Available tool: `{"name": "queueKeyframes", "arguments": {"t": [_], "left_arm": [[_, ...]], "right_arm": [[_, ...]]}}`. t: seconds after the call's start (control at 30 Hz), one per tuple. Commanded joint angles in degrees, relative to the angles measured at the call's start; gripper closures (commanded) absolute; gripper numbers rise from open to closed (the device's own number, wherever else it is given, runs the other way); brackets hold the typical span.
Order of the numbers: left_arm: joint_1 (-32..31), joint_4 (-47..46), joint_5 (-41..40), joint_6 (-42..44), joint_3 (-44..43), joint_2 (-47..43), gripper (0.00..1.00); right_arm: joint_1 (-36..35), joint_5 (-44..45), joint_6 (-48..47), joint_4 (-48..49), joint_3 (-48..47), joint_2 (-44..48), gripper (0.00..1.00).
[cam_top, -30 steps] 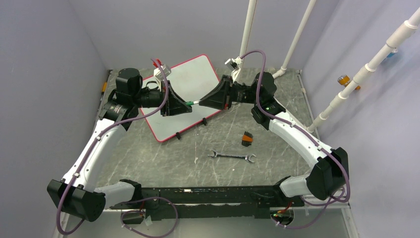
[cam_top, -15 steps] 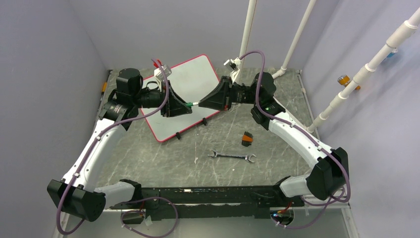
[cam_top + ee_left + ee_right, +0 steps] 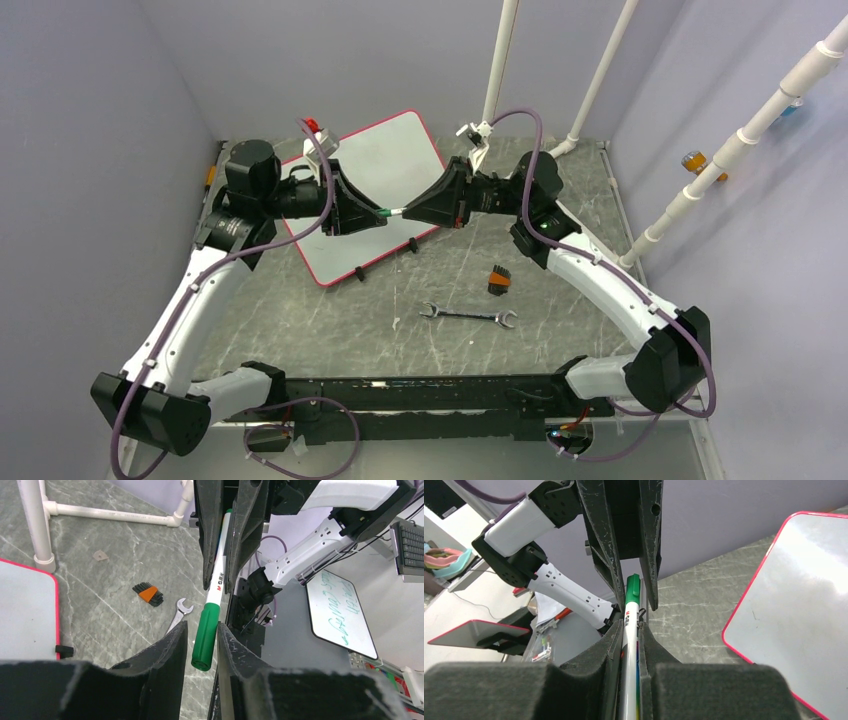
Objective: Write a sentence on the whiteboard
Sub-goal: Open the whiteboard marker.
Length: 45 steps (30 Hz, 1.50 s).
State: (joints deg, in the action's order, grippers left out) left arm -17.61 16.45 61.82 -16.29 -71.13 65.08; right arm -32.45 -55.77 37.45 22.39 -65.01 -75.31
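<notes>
The whiteboard (image 3: 385,165), white with a red rim, lies tilted at the back of the table; no lettering shows on it, so the sentence is not in view. It also shows in the right wrist view (image 3: 794,605) and the left wrist view (image 3: 25,615). My right gripper (image 3: 405,210) (image 3: 630,627) is shut on the white barrel of a marker (image 3: 395,210) (image 3: 629,650) held level above the board's near edge. Its green cap (image 3: 205,635) (image 3: 632,587) points into my left gripper (image 3: 376,212) (image 3: 202,627), whose jaws stand narrowly apart around the cap's end.
A wrench (image 3: 467,316) (image 3: 177,614) and an orange-and-black hex key set (image 3: 499,279) (image 3: 148,594) lie on the grey table. White pipes (image 3: 498,60) stand at the back. Black clips (image 3: 413,244) sit on the board's near edge. Another board with green handwriting (image 3: 340,610) lies beyond the table.
Both grippers have stayed at about the same height with the marker still between them. The left arm's elbow has shifted left and the right arm's elbow right.
</notes>
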Motion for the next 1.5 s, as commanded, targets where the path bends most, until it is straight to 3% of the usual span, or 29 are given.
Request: {"name": "queueKeyframes", "arguments": {"t": [0.0, 0.37, 0.53, 0.73, 0.87, 1.1, 1.23, 1.33, 1.47], "left_arm": [[0.20, -6.93, 3.70, -2.79, 1.26, -1.55, 0.68], [0.20, -15.93, 9.21, -8.37, 3.65, -2.09, 0.75], [0.21, -15.73, 9.20, -8.13, 3.47, -1.68, 1.00], [0.20, -13.73, 7.77, -6.36, 3.31, -1.97, 1.00], [0.36, -6.23, 3.82, -1.52, 1.21, -1.72, 1.00], [0.94, -5.40, 3.59, -1.13, 2.12, -1.27, 1.00], [1.05, -4.90, 3.07, -0.76, 3.31, -1.74, 1.00], [1.04, -4.05, 1.71, -0.36, 4.43, -1.97, 1.00], [0.47, 0.18, -6.36, 1.16, 7.89, -2.14, 1.00]], "right_arm": [[-0.23, -0.61, -1.72, 0.71, 0.17, 2.11, 1.00], [-0.25, -1.25, -1.52, 1.42, 1.25, 2.62, 1.00], [-0.25, -1.36, -1.59, 1.61, 1.53, 2.92, 1.00], [0.24, -2.21, -1.38, 1.63, 2.11, 3.98, 1.00], [2.44, -3.94, -0.77, 2.72, 4.89, 6.66, 1.00], [8.52, -6.23, 6.66, 12.22, 11.06, 10.29, 1.00], [10.17, -6.61, 7.51, 12.46, 12.28, 11.22, 1.00], [10.56, -5.46, 5.30, 9.10, 12.54, 12.19, 1.00], [10.51, 3.42, -5.22, -5.42, 10.95, 14.19, 1.00]]}}
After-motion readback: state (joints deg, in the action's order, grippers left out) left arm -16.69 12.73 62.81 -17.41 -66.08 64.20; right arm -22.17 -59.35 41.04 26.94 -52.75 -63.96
